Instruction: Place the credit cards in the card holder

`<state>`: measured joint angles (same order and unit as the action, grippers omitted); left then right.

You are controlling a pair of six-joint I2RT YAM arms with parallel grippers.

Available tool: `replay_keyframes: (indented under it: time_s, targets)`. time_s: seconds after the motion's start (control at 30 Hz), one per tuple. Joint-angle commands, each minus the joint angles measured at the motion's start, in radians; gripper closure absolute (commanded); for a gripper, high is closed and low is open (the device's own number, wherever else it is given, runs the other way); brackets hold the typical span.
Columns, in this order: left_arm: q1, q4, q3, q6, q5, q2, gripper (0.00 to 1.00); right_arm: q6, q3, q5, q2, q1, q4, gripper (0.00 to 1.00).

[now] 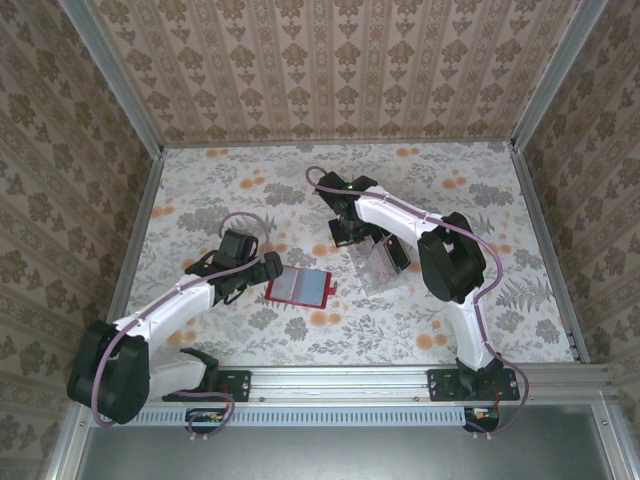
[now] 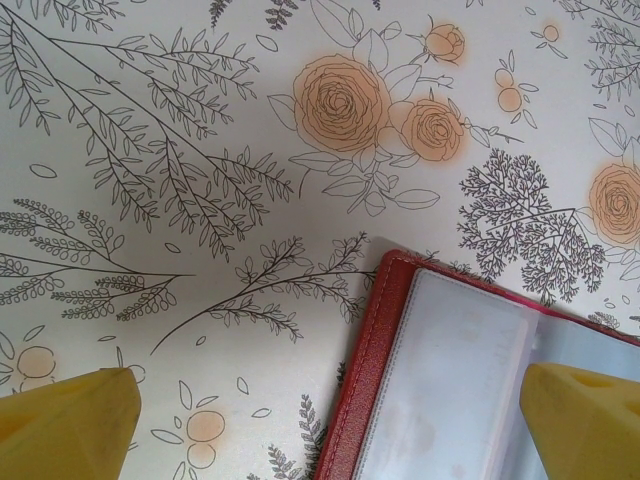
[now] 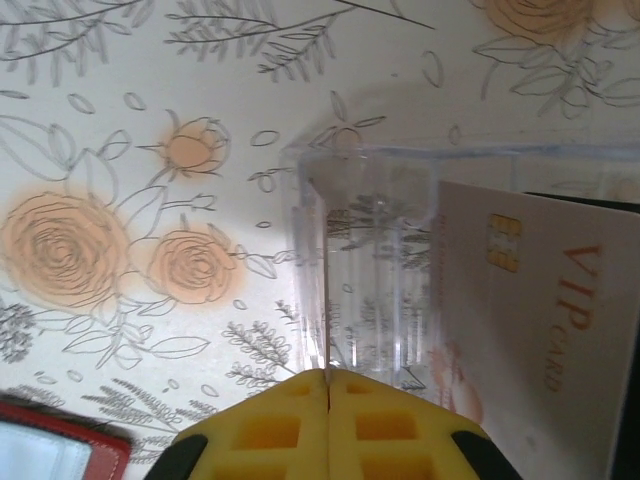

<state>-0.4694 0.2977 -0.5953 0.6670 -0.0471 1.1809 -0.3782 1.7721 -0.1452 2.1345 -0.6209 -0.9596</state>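
The card holder [image 1: 300, 287] lies open on the flowered table, a red wallet with its greyish clear pockets [image 2: 450, 380] facing up. My left gripper [image 1: 245, 280] hovers open at the wallet's left edge, with its yellow fingers [image 2: 70, 425] wide apart and nothing between them. To the right, my right gripper [image 1: 350, 235] is at the left side of a clear tray. In the right wrist view its jaws [image 3: 327, 375] are shut on a thin card seen edge-on. A pale card marked VIP [image 3: 540, 300] stands in the tray, with a dark card edge [image 3: 630, 330] behind it.
The clear plastic tray [image 3: 370, 250] stands right of the wallet [image 3: 60, 440], under the right forearm [image 1: 400, 225]. Patterned walls enclose the table on three sides. A metal rail [image 1: 340, 385] with the arm bases runs along the near edge.
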Motion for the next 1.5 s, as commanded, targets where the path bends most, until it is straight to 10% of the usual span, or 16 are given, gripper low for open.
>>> replay_keyframes:
  time_s: [0.0,0.53,1.47]
  targets:
    - [0.008,-0.006,0.017,-0.026,0.016,-0.012,0.0,-0.02,0.0,0.061,-0.027,0.013,0.001,0.97]
    - [0.008,-0.049,0.048,-0.023,0.051,-0.001,0.0,-0.083,-0.016,0.167,-0.194,0.028,0.057,1.0]
    - [-0.187,-0.263,0.133,0.101,0.02,0.111,0.0,-0.416,-0.673,0.318,-0.625,-0.04,0.52,1.0]
